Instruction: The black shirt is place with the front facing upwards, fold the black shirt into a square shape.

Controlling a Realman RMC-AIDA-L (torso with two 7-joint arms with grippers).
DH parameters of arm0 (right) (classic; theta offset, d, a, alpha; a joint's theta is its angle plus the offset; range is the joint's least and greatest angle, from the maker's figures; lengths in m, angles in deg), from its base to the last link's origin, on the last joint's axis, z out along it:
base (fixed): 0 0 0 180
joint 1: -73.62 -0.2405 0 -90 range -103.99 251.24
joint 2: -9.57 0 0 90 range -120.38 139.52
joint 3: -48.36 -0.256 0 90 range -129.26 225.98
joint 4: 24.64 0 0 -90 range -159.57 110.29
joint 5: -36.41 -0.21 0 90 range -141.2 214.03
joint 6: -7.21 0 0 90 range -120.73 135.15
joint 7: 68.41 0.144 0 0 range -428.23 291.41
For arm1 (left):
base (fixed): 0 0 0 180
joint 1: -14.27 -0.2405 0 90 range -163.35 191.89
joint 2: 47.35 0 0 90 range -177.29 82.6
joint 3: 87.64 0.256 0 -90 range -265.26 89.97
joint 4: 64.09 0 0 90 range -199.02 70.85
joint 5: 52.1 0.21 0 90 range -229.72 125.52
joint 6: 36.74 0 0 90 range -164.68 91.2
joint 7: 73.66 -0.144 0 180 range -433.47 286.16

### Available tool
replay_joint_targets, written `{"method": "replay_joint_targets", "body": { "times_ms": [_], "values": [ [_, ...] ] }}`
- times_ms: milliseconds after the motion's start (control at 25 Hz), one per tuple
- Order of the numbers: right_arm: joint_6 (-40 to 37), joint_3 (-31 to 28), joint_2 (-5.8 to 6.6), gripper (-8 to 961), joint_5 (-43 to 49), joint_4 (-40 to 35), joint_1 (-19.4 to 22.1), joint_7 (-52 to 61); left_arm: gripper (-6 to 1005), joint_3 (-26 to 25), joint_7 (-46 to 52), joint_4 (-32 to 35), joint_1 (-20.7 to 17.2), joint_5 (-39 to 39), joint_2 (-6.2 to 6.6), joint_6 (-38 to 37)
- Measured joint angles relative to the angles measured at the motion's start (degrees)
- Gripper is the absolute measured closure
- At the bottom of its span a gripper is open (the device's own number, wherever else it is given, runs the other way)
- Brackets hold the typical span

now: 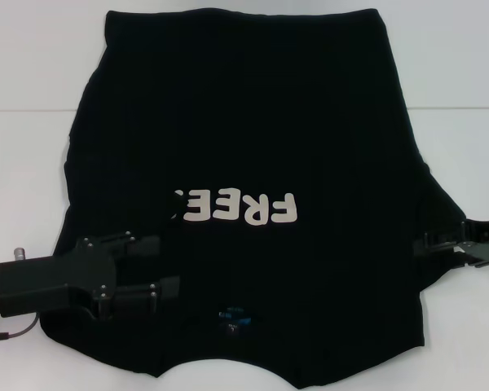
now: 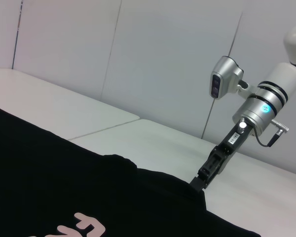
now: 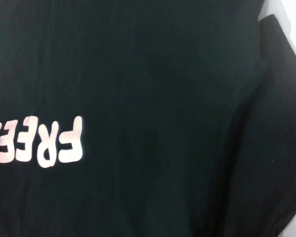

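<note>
The shirt (image 1: pixel 253 147) lies flat on a white table (image 1: pixel 33 65), front up, its neck end toward the robot and its hem at the far side; the cream letters (image 1: pixel 236 209) read upside down in the head view, and a small blue label (image 1: pixel 232 314) shows near the neck; bare table lies open along the left edge, the right edge and beyond the hem, while the near edge of the cloth runs off the bottom of the head view; the cloth bulges outward at both sides where the sleeves are; the left gripper (image 1: pixel 169 267) reaches in level from the left over the near-left part of the shirt, its 2 fingers (image 1: pixel 143 244) pointing toward the middle and standing apart, with nothing seen between them; the right gripper (image 1: pixel 424 244) comes in from the right at the shirt's right edge, slanting down onto the cloth in the left wrist view (image 2: pixel 197 181); its tips meet the black fabric there, but I cannot tell whether its jaws are apart or clamped on the edge.
</note>
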State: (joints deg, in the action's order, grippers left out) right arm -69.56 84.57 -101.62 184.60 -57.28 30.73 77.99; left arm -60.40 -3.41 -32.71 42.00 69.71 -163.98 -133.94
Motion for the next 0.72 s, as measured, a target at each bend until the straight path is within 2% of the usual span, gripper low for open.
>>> {"method": "replay_joint_targets", "body": {
  "times_ms": [240, 480, 600, 720],
  "values": [
    [0.49, 0.39, -0.10, 138, 0.00, 0.03, -0.14, -0.02, 193, 0.00, -0.02, 0.00, 0.09, 0.00, 0.00, 0.00],
    [1.32, 3.53, -0.13, 138, 0.00, 0.04, -0.45, 0.13, 192, 0.00, -0.02, 0.00, 0.02, 0.00, 0.00, -0.02],
    [1.37, 3.71, -0.20, 365, 0.00, 0.04, -0.53, 0.42, 192, 0.00, 0.06, 0.00, -0.01, 0.00, 0.00, -0.03],
    [1.40, 3.73, -0.22, 517, 0.00, 0.04, -0.53, 0.59, 192, 0.00, 0.08, 0.00, -0.12, 0.00, 0.00, -0.03]
  ]
}}
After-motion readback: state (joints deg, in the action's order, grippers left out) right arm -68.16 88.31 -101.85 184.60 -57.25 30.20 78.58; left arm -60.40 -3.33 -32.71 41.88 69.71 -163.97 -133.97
